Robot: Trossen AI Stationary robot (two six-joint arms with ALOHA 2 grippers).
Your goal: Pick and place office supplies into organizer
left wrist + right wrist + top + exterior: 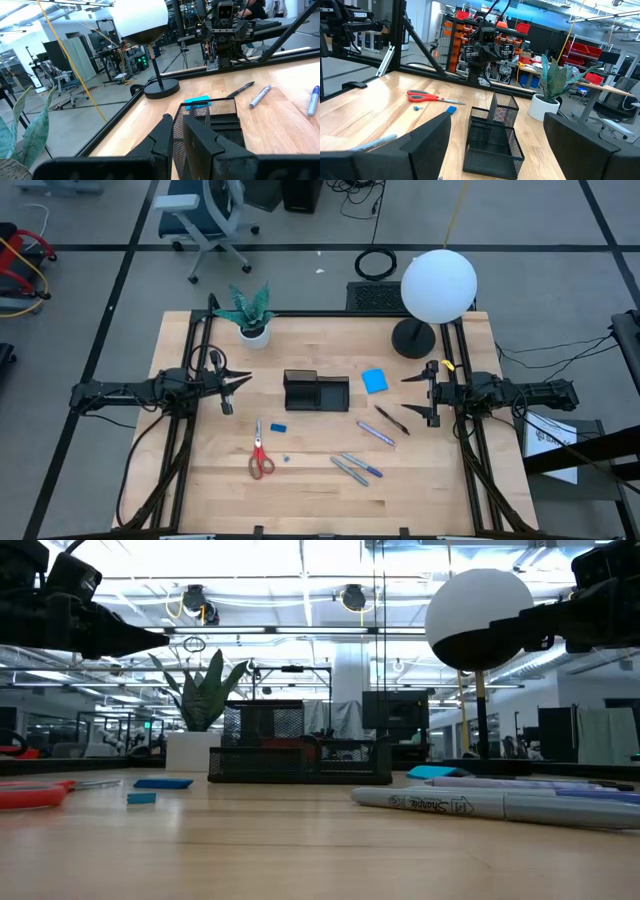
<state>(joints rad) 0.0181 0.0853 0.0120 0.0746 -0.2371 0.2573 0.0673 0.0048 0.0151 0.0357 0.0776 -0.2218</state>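
The black mesh organizer stands mid-table, its taller compartment toward the left. Red-handled scissors lie flat in front of it, with a small blue block beside them. A blue note pad lies right of the organizer. Several pens lie toward the near right, and a black pen farther back. My left gripper hovers level at the table's left, slightly open and empty. My right gripper hovers level at the right, wide open, with nothing between its fingers.
A potted plant stands at the far left. A lamp with a white globe and round black base stands at the far right. Bare wood lies along the near edge.
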